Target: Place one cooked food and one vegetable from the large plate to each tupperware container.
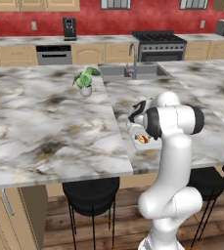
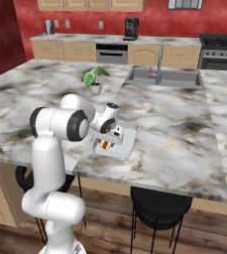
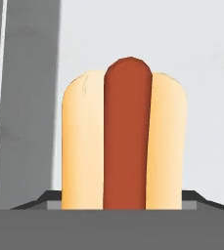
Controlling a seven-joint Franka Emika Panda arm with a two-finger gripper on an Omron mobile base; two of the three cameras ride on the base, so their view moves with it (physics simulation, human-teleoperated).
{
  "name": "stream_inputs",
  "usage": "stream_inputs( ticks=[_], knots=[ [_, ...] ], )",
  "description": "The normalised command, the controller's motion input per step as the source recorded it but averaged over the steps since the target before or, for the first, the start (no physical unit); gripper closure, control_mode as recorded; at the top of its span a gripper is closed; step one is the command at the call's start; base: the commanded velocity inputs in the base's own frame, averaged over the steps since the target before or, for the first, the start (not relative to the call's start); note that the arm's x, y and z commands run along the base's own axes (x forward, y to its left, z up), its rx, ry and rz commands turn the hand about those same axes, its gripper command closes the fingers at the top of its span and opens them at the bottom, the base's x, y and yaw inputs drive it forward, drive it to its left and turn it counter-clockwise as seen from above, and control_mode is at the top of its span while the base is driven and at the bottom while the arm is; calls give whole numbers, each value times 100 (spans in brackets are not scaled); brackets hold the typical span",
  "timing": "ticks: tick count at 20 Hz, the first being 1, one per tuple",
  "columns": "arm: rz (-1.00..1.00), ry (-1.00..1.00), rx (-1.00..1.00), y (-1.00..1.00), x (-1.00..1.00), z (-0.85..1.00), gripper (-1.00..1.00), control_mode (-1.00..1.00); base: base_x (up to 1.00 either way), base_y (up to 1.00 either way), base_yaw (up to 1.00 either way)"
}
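The gripper (image 2: pixel 106 140) hangs low over a whitish tupperware container (image 2: pixel 127 144) on the marble counter (image 2: pixel 174 124). A hot dog (image 3: pixel 124 134) lies between its fingers; whether they clamp it cannot be told.

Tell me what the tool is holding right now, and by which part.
A hot dog, sitting between the tool's fingertips at one end of the bun, above a grey tray. Whether the fingers actually press on it cannot be told.

Red walls (image 1: pixel 108 22) back a run of light wood cabinets (image 1: pixel 15 54) with a dishwasher (image 1: pixel 54 54), a black stove (image 1: pixel 158 45) and a coffee machine (image 1: pixel 69 28). The marble worktop (image 1: pixel 45 122) carries a sink (image 1: pixel 133 72) and a potted plant (image 1: pixel 85 80). Black stools (image 1: pixel 90 197) stand on the wooden floor (image 1: pixel 123 224).
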Motion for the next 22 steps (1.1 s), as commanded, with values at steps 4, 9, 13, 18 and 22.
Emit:
stream_inputs(
  ticks=[4,9,13,18,22],
  knots=[
    [0,-2,0,0,22,0,100,-100,0,0,0],
    [0,-5,0,0,24,0,100,-100,0,0,0],
    [0,-5,0,0,23,-27,100,-100,0,0,0],
    [0,-1,0,0,23,-39,100,-100,0,0,0],
    [0,0,0,3,8,-44,-100,-100,0,0,0]
  ],
)
